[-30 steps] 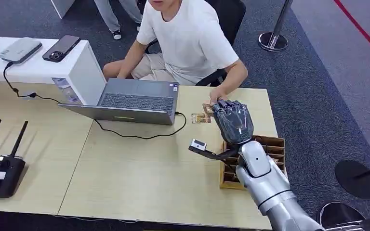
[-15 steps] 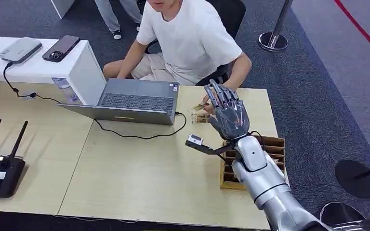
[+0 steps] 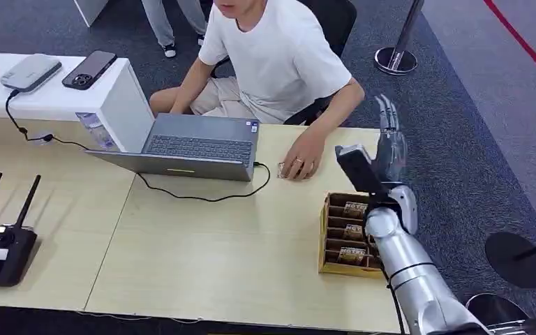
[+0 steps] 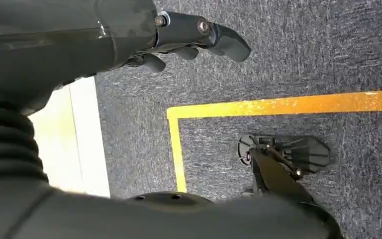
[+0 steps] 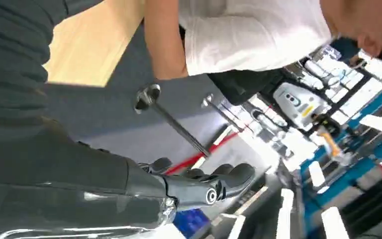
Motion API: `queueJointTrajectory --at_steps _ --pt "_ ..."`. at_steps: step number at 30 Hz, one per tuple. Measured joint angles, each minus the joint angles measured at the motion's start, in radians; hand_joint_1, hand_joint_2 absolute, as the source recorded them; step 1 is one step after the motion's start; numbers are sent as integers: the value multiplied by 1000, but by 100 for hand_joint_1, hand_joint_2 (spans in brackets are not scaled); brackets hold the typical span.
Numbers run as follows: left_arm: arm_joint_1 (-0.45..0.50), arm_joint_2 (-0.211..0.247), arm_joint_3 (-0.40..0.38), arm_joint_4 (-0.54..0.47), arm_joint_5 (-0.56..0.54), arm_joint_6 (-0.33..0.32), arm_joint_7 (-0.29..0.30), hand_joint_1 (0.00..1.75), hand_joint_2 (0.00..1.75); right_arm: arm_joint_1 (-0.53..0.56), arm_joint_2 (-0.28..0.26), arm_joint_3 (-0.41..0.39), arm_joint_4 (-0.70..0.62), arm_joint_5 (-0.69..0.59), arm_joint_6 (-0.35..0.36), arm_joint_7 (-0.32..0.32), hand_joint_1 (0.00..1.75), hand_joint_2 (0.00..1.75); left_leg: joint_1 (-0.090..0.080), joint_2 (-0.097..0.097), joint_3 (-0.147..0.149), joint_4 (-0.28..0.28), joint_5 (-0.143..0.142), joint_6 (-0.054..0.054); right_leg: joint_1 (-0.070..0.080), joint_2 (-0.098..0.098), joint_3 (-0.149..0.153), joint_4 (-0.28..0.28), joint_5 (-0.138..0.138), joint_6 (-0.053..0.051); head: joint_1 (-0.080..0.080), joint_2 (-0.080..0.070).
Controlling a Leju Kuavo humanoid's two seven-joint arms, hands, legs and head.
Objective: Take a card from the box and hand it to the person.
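Observation:
The brown slotted card box [image 3: 329,237] stands near the table's right edge with several cards [image 3: 352,208] upright in it. My right hand [image 3: 389,143] is raised above and beyond the box, fingers straight and spread, holding nothing; the right wrist view shows its fingers [image 5: 204,186] bare. The seated person's hand [image 3: 304,159] lies flat on the table left of my hand, over a card [image 3: 283,169] whose edge peeks out. My left hand [image 4: 194,35] hangs over the carpet floor, its fingers loose and empty.
An open grey laptop [image 3: 195,148] with a black cable sits in front of the person. A black router [image 3: 0,244] stands at the table's left edge. A phone [image 3: 88,69] and a grey device [image 3: 31,72] lie on the white counter. A stanchion base [image 3: 395,59] stands on the carpet.
My right hand let go of the card, pulled away from the person's hand and swung up and to the right. The person's hand came down onto the table with the card.

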Motion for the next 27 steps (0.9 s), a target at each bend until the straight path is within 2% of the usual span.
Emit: queueJointTrajectory --at_steps 2,9,14,19,20,24,27 --pt "1 1 0 0 0 0 -3 0 0 14 -21 -63 -37 -129 58 -33 0 175 0 -2 -1 1 0 0 0 -1 0 0 0 0 0 0" --pt "7 13 2 0 7 5 -12 0 0 80 -101 -286 -95 -460 202 -105 0 175 0 -5 -2 2 0 0 0 -4 0 0 0 0 0 0" --pt "16 18 3 0 10 6 -17 0 0 132 -156 -456 -77 -609 257 -141 0 175 0 -6 -3 3 -1 1 0 -5 0 -1 0 1 0 0" --pt "17 19 7 0 16 7 -22 0 0 172 -193 -621 3 -772 348 -159 0 175 0 -6 -3 3 -1 1 0 -5 -1 -1 0 1 0 0" --pt "17 19 8 0 21 8 -26 0 0 177 -203 -663 31 -844 401 -149 0 175 0 -6 -3 3 -1 1 0 -5 -1 -1 0 1 0 0" --pt "20 19 11 0 33 10 -36 0 0 199 -236 -806 167 -1026 529 -120 0 175 0 -7 -3 3 -1 1 0 -6 0 -1 0 1 0 0" --pt "27 20 18 0 42 13 -42 0 0 220 -261 -887 282 -1069 560 -114 0 175 0 -7 -4 3 -1 1 0 -5 -1 -1 0 1 0 0"
